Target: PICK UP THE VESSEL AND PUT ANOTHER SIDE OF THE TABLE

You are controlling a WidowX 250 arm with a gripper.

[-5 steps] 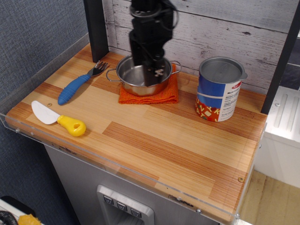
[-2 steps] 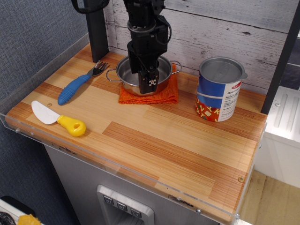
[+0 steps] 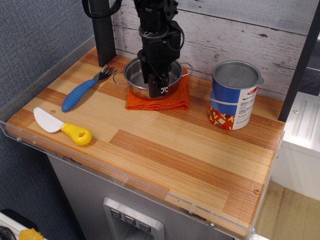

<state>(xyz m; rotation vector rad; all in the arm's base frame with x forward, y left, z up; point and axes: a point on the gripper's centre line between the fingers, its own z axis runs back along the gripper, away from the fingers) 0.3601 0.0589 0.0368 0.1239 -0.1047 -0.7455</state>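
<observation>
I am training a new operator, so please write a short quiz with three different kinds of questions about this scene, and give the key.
1. True or false: the pot sits on an orange cloth.
2. Multiple choice: what lies nearest the front left corner of the table? A) the fork B) the knife C) the can
3. Fill in: the gripper is at the pot's front ____.

Key
1. True.
2. B. The yellow-handled knife lies there; the blue-handled fork is further back, and the can stands at the right.
3. Rim. The fingers reach down at it; whether they are closed on it cannot be told.
</observation>
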